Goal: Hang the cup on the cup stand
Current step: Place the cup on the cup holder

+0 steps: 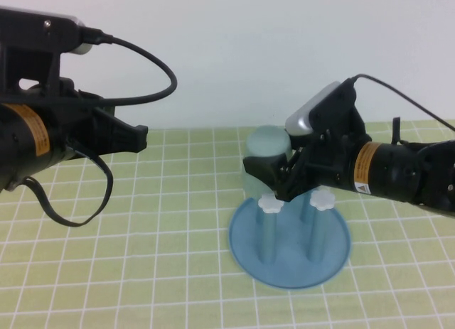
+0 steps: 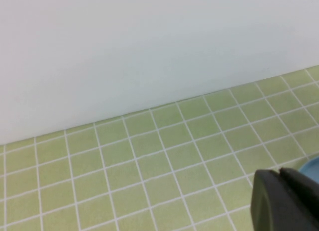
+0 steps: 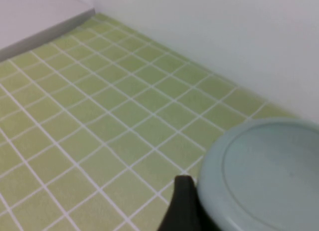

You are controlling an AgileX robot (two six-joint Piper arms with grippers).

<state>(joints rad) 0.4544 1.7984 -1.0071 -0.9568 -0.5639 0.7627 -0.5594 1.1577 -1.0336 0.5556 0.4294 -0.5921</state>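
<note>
While right gripper (image 1: 274, 178) clamps it, cup (image 1: 266, 148) upside down, base up.

Occlusions noted
The right gripper (image 1: 274, 174) covers the cup's (image 1: 264, 148) lower half and the cup stand's (image 1: 290, 266) rear posts.
</note>
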